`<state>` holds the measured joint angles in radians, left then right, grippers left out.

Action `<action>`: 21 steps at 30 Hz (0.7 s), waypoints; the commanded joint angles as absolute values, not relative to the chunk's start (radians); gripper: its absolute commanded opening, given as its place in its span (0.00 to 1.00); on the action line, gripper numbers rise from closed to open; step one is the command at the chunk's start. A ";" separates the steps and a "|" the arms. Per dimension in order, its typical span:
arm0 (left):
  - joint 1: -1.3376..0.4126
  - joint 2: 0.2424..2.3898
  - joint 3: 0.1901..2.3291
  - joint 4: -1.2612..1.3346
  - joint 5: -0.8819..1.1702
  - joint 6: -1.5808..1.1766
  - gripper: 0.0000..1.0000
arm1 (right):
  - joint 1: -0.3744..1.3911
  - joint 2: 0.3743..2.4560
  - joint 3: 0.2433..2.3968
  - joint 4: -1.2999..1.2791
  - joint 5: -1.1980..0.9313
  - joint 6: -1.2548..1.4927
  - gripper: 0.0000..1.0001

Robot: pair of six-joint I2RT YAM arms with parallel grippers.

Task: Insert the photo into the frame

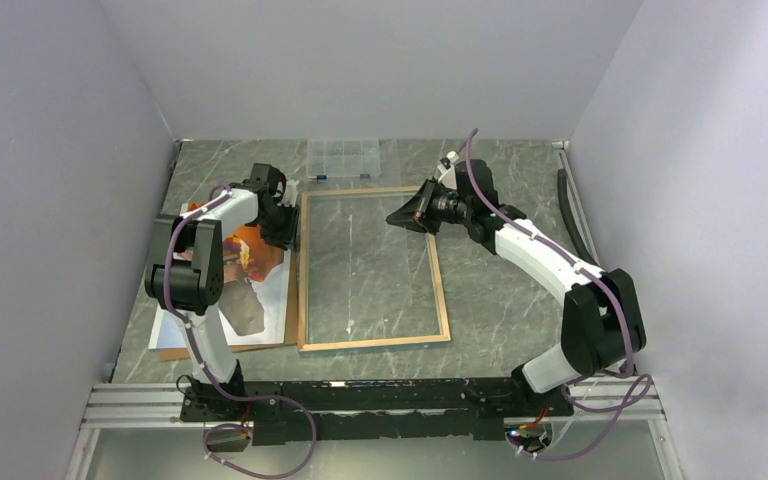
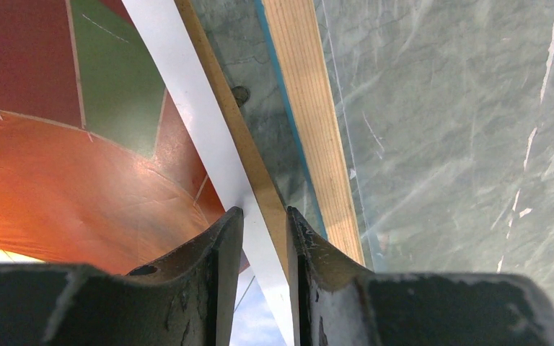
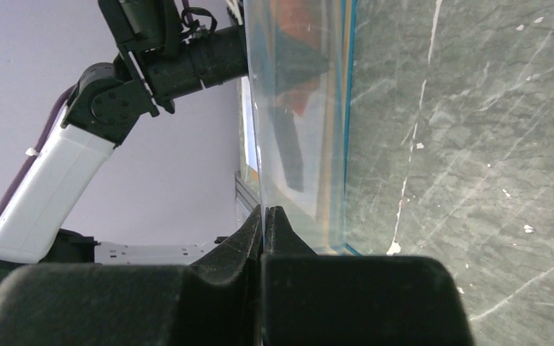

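Note:
The photo (image 1: 250, 262), an orange-red balloon print with a white border, lies face up at the left on a brown board. The frame (image 1: 442, 290) lies beside it, wood-coloured back up, with table showing through it. My left gripper (image 1: 287, 232) is low over the photo's right edge. Its jaws stand slightly apart, with the photo's white border (image 2: 209, 137) and the board's edge between the fingertips (image 2: 232, 220). My right gripper (image 1: 396, 216) hovers over the frame's far right part. In the right wrist view it (image 3: 265, 209) is shut on the edge of the clear pane (image 3: 296, 108), which rises away from the fingers.
A brown backing board (image 1: 291, 318) lies under the photo, close against the frame's left rail (image 2: 310, 108). A small clear compartment box (image 1: 342, 158) stands by the back wall. Grey walls close in both sides. The left arm (image 3: 43, 187) shows in the right wrist view.

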<state>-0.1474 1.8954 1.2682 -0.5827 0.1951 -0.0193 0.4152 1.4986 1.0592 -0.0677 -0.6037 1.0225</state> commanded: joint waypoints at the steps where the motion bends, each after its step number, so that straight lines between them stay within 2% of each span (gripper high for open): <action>1: -0.155 1.914 1.262 -0.622 0.238 -0.035 0.34 | 0.438 1.444 1.052 -0.003 -0.618 1.069 0.00; 9: -0.155 1.908 1.256 -0.619 0.240 -0.035 0.34 | 0.466 1.435 1.055 0.024 -0.574 1.108 0.00; 21: -0.155 1.910 1.251 -0.616 0.245 -0.035 0.33 | 0.489 1.425 1.095 -0.098 -0.452 1.088 0.00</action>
